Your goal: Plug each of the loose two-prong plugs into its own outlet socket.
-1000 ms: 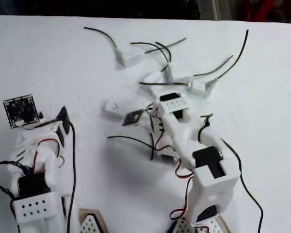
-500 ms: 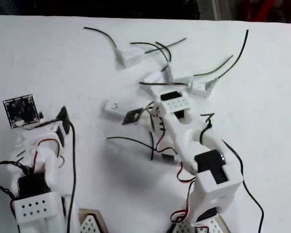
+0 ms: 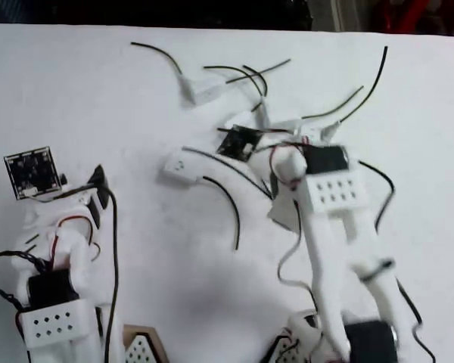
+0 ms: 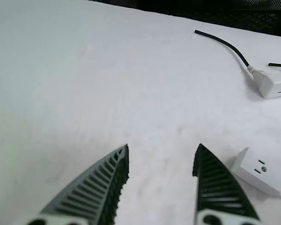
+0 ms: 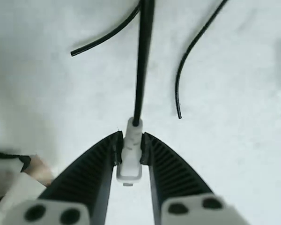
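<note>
We are seeing the right gripper (image 5: 130, 137) clamping a white two-prong plug (image 5: 129, 164) between its black fingers (image 5: 96, 164), which are pressing on both sides of the plug's body. The plug's black cord (image 5: 143, 56) is running straight away from the gripper over the white surface (image 5: 47, 103), and two loose cords are lying either side of it, one (image 5: 107, 35) curving off and one (image 5: 189, 61) bending alongside. We cannot tell whether the plug is touching the surface. In the high view the right arm (image 3: 340, 242) is stretching from the near right edge towards the middle, ending just beside a cluster of white pieces (image 3: 312, 134) with black leads.

The left gripper (image 4: 162, 146) is hanging over bare surface at the near left, its ribbed fingers apart and gripping nothing. A near outlet socket (image 4: 260, 168) is lying just to the right of it, apart from the fingertips, with its slots facing up. A far outlet socket (image 4: 276, 86) is lying well beyond that one, trailing its own black lead. The left arm (image 3: 57, 295) is sitting folded at the near left corner, well apart from the right arm
</note>
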`<control>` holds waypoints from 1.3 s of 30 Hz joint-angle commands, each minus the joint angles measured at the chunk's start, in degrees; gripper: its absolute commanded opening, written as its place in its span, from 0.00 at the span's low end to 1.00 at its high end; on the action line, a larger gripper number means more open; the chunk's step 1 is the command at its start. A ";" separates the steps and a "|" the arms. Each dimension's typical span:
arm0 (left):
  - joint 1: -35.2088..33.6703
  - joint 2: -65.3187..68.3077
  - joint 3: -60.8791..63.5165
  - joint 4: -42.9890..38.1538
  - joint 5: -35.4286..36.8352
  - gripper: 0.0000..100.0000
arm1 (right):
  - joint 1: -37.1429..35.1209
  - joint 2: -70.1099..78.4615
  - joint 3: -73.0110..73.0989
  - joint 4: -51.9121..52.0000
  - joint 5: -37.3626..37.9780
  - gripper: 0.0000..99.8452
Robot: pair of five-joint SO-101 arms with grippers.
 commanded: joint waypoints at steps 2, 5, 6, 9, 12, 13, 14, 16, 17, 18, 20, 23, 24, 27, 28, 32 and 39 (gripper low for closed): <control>4.18 -0.57 -4.31 -0.18 0.44 0.23 | 0.57 -12.09 5.54 -6.29 -7.47 0.02; 7.52 -0.57 -5.63 1.85 0.26 0.23 | -0.75 -16.48 10.02 -9.80 -11.69 0.02; 8.48 -0.57 -5.98 2.29 0.09 0.23 | -1.45 -17.45 11.25 -10.68 -14.24 0.02; 11.38 -0.57 -6.42 2.37 -0.44 0.23 | -5.23 -19.91 13.36 -13.67 -24.70 0.02; 13.05 -0.31 -6.42 2.64 -7.74 0.23 | -8.66 -21.23 14.15 -17.01 -33.41 0.02; 13.23 -0.22 -6.42 2.64 -9.14 0.23 | -9.36 -21.67 14.59 -18.86 -35.96 0.02; 13.23 -0.22 -6.42 2.73 -9.49 0.23 | -9.89 -22.02 15.30 -20.97 -38.24 0.02; 13.32 -0.13 -6.51 3.34 -9.76 0.23 | -10.15 -22.37 17.23 -25.80 -42.02 0.02; 13.41 -0.13 -6.95 4.04 -9.85 0.23 | -10.33 -22.37 18.55 -28.35 -43.60 0.02; 13.49 -0.04 -7.65 5.10 -11.08 0.23 | -10.33 -22.29 19.87 -30.90 -44.92 0.02; 14.64 1.63 -9.67 7.65 -14.33 0.23 | -10.33 -22.37 23.12 -35.65 -47.56 0.02; 16.13 8.04 -14.24 10.99 -16.53 0.23 | -10.42 -22.46 27.34 -41.45 -51.87 0.02; 16.48 10.77 -16.18 11.69 -16.53 0.23 | -10.42 -22.46 28.40 -43.03 -53.19 0.02; 17.80 18.59 -20.48 11.69 -16.35 0.23 | -10.95 -22.46 30.24 -44.97 -56.18 0.02; 18.33 20.88 -21.71 11.60 -16.26 0.23 | -11.65 -22.46 30.33 -44.79 -56.62 0.02; 20.35 26.77 -24.26 9.14 -16.00 0.23 | -16.40 -22.55 30.33 -43.82 -56.53 0.02; 20.26 27.47 -24.44 5.10 -10.20 0.23 | -24.48 -22.55 30.42 -42.77 -56.44 0.02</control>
